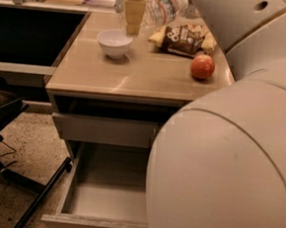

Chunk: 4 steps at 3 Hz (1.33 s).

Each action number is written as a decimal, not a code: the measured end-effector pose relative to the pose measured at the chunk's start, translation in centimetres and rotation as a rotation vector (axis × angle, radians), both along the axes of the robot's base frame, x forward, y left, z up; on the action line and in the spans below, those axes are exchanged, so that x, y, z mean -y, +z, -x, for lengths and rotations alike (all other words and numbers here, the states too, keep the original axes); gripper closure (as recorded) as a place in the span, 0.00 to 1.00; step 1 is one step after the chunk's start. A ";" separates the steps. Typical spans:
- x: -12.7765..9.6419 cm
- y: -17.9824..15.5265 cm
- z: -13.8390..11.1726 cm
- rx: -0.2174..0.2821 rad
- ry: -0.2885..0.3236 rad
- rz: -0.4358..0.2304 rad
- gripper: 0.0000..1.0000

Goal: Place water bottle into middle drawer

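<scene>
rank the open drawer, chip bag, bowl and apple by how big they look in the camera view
1. middle drawer, by far
2. chip bag
3. bowl
4. apple, nearer the camera yet smallest
The gripper is at the top edge raised above the table, beside the water bottle.

Single elevated view beside the arm (228, 167), facing down over near middle drawer (106, 202) and table (136, 78) toward the far hand (134, 9).

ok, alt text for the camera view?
The gripper is at the top edge, high over the table, with the bottle beside it; the drawer below stands pulled open. On the table: a white bowl, a snack bag, an apple. The robot's body fills the right.
</scene>
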State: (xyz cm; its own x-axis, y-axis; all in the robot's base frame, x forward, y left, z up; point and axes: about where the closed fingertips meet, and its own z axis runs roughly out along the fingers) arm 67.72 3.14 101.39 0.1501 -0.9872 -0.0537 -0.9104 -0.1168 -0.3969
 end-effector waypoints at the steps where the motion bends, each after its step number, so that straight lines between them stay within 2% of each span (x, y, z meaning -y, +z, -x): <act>1: 0.3 6.8 3.8 0.138 -0.136 0.034 1.00; 2: 1.1 9.5 9.6 0.197 -0.231 -0.017 1.00; 3: 1.7 10.5 11.6 0.235 -0.270 -0.074 1.00; 4: 3.3 8.2 9.0 0.192 -0.304 -0.087 1.00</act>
